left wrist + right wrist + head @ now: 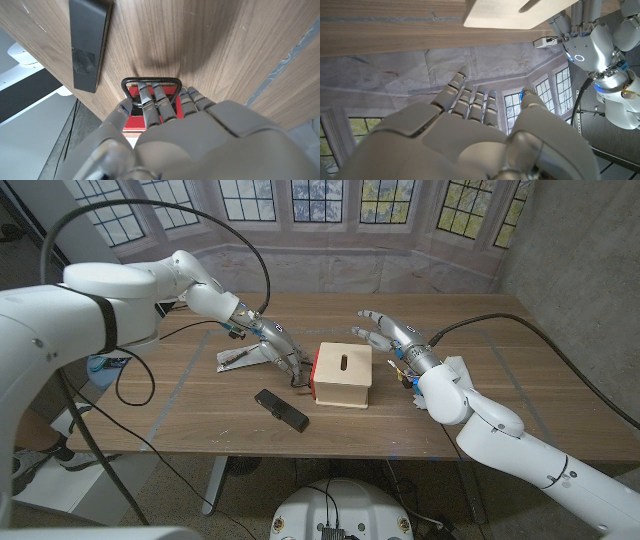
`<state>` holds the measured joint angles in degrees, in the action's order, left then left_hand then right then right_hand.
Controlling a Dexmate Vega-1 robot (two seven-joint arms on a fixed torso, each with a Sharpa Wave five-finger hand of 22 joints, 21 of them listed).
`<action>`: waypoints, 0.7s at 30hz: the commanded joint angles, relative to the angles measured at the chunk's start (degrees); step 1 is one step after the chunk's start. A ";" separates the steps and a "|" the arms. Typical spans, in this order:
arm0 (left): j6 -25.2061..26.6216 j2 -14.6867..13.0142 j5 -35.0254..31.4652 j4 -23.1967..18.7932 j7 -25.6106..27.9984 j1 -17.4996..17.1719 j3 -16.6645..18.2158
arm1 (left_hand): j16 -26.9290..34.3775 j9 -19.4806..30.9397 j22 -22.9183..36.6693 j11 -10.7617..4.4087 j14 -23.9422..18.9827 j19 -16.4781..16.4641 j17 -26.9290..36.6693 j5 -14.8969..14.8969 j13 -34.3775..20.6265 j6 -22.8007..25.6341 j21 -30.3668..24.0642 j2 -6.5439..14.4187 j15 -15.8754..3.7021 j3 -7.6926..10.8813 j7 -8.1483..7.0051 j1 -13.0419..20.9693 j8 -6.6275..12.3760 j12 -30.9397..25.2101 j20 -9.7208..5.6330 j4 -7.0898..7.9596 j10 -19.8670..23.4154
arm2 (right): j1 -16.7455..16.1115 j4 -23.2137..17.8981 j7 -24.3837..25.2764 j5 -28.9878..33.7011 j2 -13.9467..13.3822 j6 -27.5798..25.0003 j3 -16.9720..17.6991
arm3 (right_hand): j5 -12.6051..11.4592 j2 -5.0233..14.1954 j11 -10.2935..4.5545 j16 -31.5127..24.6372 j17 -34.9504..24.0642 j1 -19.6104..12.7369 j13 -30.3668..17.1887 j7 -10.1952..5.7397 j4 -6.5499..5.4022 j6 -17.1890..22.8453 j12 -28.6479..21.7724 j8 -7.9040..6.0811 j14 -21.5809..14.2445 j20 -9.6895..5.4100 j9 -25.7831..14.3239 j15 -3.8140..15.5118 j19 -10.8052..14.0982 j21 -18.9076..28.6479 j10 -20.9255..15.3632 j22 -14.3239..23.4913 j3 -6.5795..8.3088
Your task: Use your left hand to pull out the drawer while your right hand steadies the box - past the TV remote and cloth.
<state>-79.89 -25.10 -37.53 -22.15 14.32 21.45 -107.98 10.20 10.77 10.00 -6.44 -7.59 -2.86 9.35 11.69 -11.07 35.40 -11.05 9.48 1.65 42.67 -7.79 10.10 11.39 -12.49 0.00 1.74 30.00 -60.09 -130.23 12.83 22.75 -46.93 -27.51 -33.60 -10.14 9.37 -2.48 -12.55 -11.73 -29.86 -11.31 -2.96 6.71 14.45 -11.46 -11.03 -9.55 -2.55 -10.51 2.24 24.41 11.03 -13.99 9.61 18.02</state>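
Your left hand [272, 346] is down at the left face of the wooden box [343, 374], which sits near the middle of the bench [200, 415]. That face is the red drawer [314, 372] front, and in the left wrist view your fingers [150, 102] are hooked through its black wire handle [151, 81], gripping it, with the red front [134, 121] just beneath them. From these views I cannot tell how far the drawer stands out of the box.

Your right hand [388, 332] is beside the box's far right corner, held up with fingers spread and holding nothing. In the head view it appears apart from the box, though contact at the corner is hard to judge. The right wrist view shows those fingers [470, 102] extended in open air, with the pale box [515, 12] further along the bench.

The TV remote [280, 409] lies on the bench in front of your left hand, nearer the front edge and just left of the box. A white cloth [240, 357] lies under and behind your left wrist. Another pale crumpled item [455, 369] lies by your right forearm.
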 commanded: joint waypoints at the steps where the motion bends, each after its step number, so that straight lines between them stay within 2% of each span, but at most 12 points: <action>1: -0.10 -0.18 2.27 -0.58 0.97 0.91 -3.85 | 0.16 0.34 0.11 -0.14 -0.56 -0.37 -0.03 -0.09 -0.21 0.10 -0.44 -0.16 0.01 0.30 0.30 -0.48 -0.30 0.02 -0.07 0.23 0.63 | -0.67 -0.65 0.24 3.64 -0.33 -0.90 -1.25 | -0.08 0.00 -0.07 -0.43 -0.05 0.45 -0.08 -0.06 0.11 0.67 -0.19 -0.43 -0.65 0.45 -0.24 1.87 0.10 0.07 -0.76 0.15 -0.08; 7: -0.10 -0.56 3.70 -0.92 -0.06 0.83 -4.09 | 0.13 0.34 0.11 -0.19 -0.57 -0.40 -0.03 -0.09 -0.22 -0.04 -0.44 -0.15 -0.01 0.35 0.34 -0.49 -0.37 0.07 -0.09 0.22 0.65 | -0.99 -2.05 -0.77 9.16 -1.33 -3.23 -3.21 | -0.07 -0.03 -0.75 -0.62 -0.03 0.46 -0.07 -0.37 0.18 1.59 -0.45 -0.71 -1.22 0.52 -0.24 2.10 0.30 0.12 -1.63 0.15 -0.09; 12: -0.10 -0.84 4.63 -1.19 -1.07 0.72 -3.93 | 0.13 0.35 0.11 -0.20 -0.60 -0.42 -0.03 -0.09 -0.22 -0.24 -0.43 -0.13 -0.04 0.39 0.34 -0.49 -0.45 0.13 -0.08 0.21 0.62 | -0.86 -3.76 -4.10 14.12 -1.72 -6.30 -5.33 | -0.04 -0.08 -1.02 -0.80 -0.02 0.56 -0.06 -0.88 0.18 2.17 -0.60 -0.84 -1.74 0.56 -0.24 2.24 0.51 0.17 -2.27 0.14 -0.15; 21: -0.10 -1.35 6.01 -1.98 -2.34 0.58 -3.88 | 0.10 0.36 0.11 -0.20 -0.63 -0.41 -0.03 -0.10 -0.24 -0.25 -0.41 -0.16 0.01 0.43 0.38 -0.53 -0.44 0.23 -0.06 0.19 0.57 | -0.61 -5.39 -9.47 20.50 -1.35 -8.88 -7.55 | 0.06 -0.11 -1.67 -0.77 -0.14 1.21 -0.01 -1.61 -0.18 2.34 -0.55 -0.75 -1.62 0.66 -0.23 1.98 0.33 0.05 -2.59 0.13 -0.41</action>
<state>-79.96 -25.82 -33.20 -23.20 13.30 22.14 -111.54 10.20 10.82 10.00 -6.76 -7.58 -2.86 9.35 11.69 -11.07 35.19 -11.05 9.26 1.65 42.67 -7.57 9.87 11.00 -12.29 0.00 1.74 30.30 -60.82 -133.57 9.19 34.70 -48.36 -32.49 -38.43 -10.14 9.20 -3.84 -13.04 -11.74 -29.24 -11.19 -4.31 6.55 16.42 -11.66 -11.66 -11.02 -2.35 -10.52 2.24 24.62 11.03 -16.17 9.61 17.86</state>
